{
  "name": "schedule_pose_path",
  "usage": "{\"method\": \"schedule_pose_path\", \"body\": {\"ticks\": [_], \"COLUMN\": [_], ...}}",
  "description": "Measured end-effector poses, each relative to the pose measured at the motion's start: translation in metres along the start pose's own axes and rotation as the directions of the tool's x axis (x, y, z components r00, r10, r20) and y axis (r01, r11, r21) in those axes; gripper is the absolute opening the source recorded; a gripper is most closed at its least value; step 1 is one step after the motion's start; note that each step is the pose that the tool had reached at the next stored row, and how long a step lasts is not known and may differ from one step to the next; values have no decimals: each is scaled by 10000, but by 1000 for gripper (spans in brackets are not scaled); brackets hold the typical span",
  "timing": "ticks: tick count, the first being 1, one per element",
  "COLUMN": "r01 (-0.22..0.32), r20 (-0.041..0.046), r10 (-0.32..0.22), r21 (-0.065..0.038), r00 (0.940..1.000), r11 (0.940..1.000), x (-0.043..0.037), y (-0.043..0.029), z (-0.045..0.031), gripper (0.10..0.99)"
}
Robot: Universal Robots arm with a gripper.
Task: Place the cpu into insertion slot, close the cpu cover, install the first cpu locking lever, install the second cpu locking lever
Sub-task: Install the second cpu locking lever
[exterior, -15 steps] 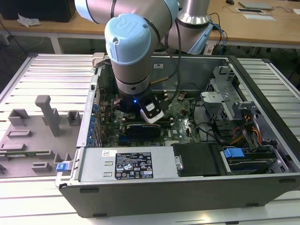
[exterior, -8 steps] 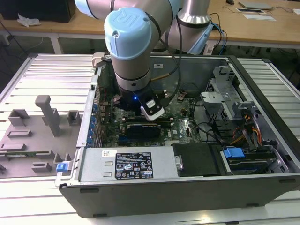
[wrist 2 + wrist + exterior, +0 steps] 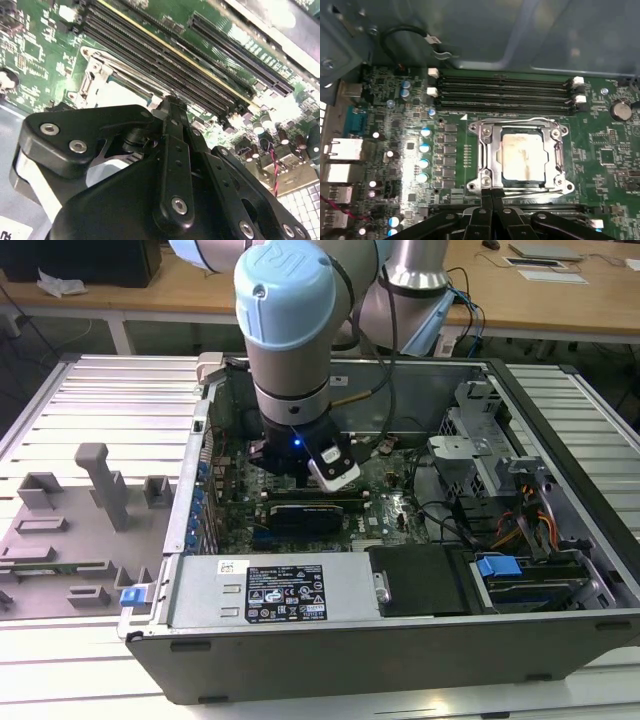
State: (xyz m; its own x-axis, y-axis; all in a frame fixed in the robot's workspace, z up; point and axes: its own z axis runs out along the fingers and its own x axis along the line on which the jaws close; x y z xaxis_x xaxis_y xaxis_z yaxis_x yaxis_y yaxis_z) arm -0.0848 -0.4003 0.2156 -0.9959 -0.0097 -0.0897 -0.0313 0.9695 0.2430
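- In the exterior view an open PC case (image 3: 400, 640) lies on a slatted metal table (image 3: 100, 400), with a labelled power supply (image 3: 290, 590) along its near side.
- To the exterior view's left of the case sits a grey fixture (image 3: 90, 510) with blocks and a post.
- Beyond the power supply, the arm (image 3: 285, 330) reaches down into the case over the green motherboard (image 3: 395, 510), ending just above a black card (image 3: 310, 512).
- The gripper (image 3: 491, 192) is clenched: in the first wrist view its two black fingertips meet with nothing between them, at the edge of the socket.
- The cpu (image 3: 524, 157) lies in the insertion slot (image 3: 492, 180), its whitish, smeared top showing through the window.
- The cpu cover (image 3: 489, 150) is down flat around the cpu, with thin wire levers running along its sides.
- In the first wrist view, black memory slots (image 3: 502, 92) with white clips lie just beyond the socket, and a row of capacitors (image 3: 424, 155) stands beside it.
- In the second wrist view the shut fingers (image 3: 175, 130) sit beside the silvery socket frame, with the memory slots past them.
- At the far side a wooden desk (image 3: 200, 285) stands behind the table.
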Motion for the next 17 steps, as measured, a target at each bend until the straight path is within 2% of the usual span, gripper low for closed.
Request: {"method": "schedule_pose_path", "body": {"ticks": [4,7,10,13,17], "r01": [-47,-46,-49,-44,-12], "r20": [10,9,-6,-18,-45], "r10": [47,46,49,45,15], "r21": [74,113,174,278,651], "r00": [10000,10000,10000,10000,10000], "r11": [10000,9999,9998,9996,9979], "x": [-53,-117,-189,-242,-280], "y": [24,126,155,219,362], "z": [11,42,57,78,117], "gripper": [106,106,106,106,106]}}
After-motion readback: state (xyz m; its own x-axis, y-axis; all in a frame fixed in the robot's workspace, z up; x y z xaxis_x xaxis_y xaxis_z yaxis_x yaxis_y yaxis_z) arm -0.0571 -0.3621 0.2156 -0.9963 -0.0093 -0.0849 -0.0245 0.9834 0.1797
